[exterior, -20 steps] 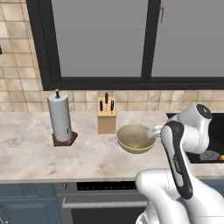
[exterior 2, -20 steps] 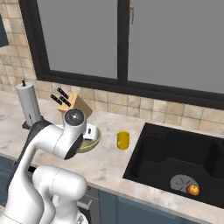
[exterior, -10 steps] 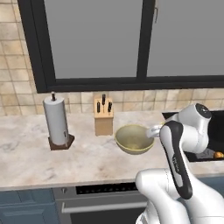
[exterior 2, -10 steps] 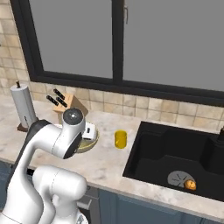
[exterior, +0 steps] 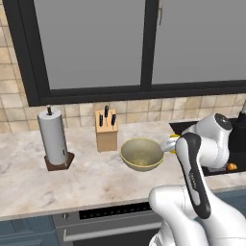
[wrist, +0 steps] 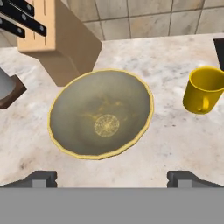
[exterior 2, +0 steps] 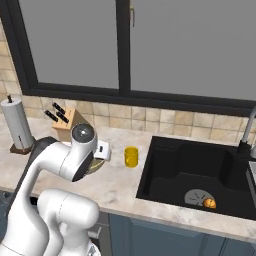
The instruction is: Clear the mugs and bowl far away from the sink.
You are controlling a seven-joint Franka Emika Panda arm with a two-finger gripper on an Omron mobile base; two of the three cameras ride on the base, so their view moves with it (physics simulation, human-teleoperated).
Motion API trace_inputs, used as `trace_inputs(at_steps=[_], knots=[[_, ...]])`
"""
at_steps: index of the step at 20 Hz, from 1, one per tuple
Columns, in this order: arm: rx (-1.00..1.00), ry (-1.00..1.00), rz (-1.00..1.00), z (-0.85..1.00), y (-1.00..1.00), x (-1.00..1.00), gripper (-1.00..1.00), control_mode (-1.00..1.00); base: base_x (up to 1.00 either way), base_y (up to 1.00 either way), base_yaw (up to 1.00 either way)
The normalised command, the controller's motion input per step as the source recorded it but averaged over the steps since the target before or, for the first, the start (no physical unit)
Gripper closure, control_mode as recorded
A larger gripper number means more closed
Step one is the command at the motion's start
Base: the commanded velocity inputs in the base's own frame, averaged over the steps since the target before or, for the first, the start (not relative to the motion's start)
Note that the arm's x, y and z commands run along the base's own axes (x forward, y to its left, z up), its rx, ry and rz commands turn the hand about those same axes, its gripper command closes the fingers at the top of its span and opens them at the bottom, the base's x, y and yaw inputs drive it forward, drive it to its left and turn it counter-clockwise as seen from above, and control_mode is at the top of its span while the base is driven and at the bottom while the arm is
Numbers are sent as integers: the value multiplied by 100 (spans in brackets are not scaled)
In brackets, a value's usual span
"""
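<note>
The gripper point(wrist: 111, 179) hangs over the counter point(exterior: 57, 180) with its jaws spread wide, holding nothing, just above the bowl point(wrist: 101, 113). The bowl sits mid-counter beside the knife block point(exterior: 106, 129), toward the back wall. The yellow mug point(exterior 2: 131, 156) stands upright between bowl and sink point(exterior 2: 200, 172), near the sink's left edge.

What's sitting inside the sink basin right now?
In the sink a small orange object lies beside the round drain on the basin floor. The near wall hides the front strip of the floor, so that part can't be checked.
</note>
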Motion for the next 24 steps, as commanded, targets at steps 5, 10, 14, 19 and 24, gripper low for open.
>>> trace_inputs(at_steps=[5,10,14,19,24], knots=[[0,1,0,0,0,11,-100,-100,0,0,0],[0,9,-6,-5,0,16,-100,-100,0,0,0],[4,18,-18,-11,0,1,-100,-100,0,0,0],[12,16,-17,-17,0,0,-100,-100,0,0,0],[3,1,-7,-31,0,8,-100,-100,0,0,0]])
